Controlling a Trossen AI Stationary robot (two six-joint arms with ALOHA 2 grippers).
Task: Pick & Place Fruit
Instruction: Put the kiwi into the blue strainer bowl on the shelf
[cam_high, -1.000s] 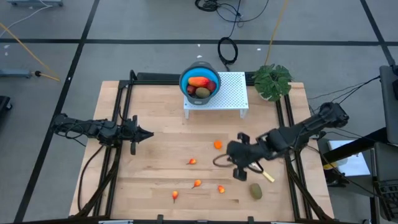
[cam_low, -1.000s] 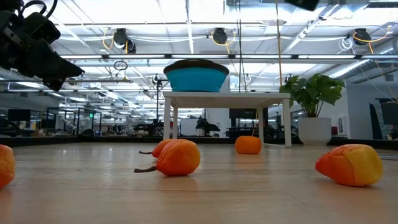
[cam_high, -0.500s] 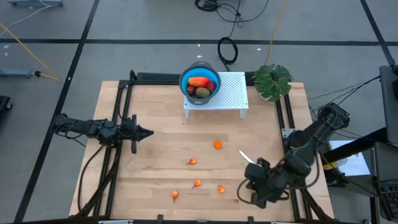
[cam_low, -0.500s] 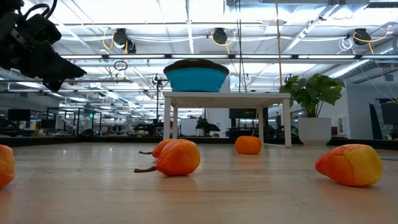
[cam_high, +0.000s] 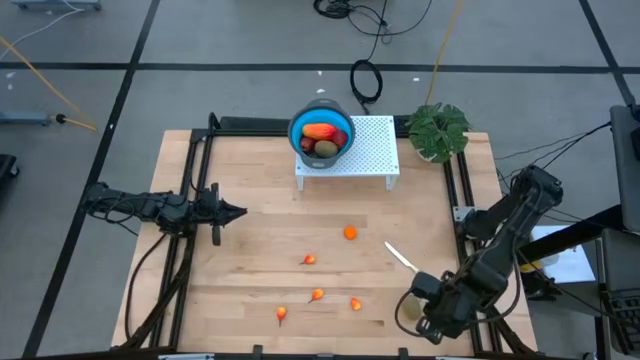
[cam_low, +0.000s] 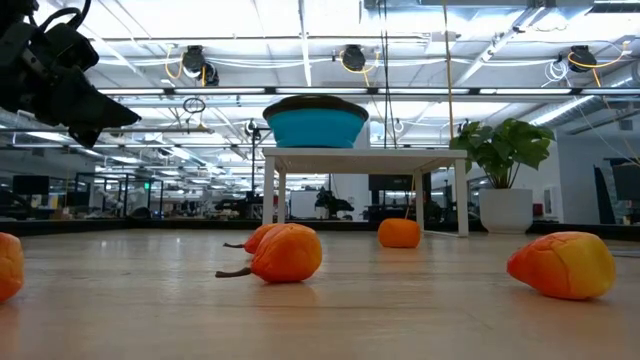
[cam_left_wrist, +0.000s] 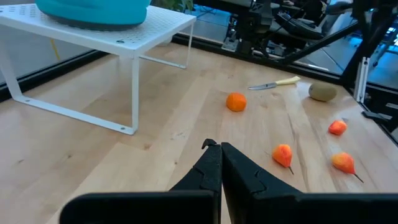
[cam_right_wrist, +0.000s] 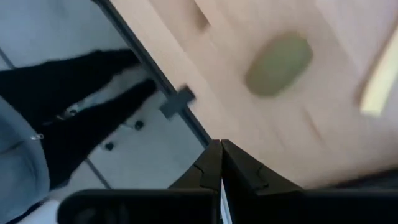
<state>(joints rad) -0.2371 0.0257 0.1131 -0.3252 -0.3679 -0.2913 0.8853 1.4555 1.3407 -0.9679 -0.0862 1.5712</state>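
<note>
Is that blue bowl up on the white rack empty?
No. From above, the blue bowl on the white rack holds several fruit pieces.

On the desk (cam_low: 330, 320) we see four orange-red fruit pieces (cam_low: 288, 252), one cut by the frame edge, and an orange ball (cam_low: 399, 232). A blue bowl (cam_low: 315, 122) sits on a white rack (cam_low: 365, 158). The left hand (cam_low: 70, 85) hangs above.
</note>
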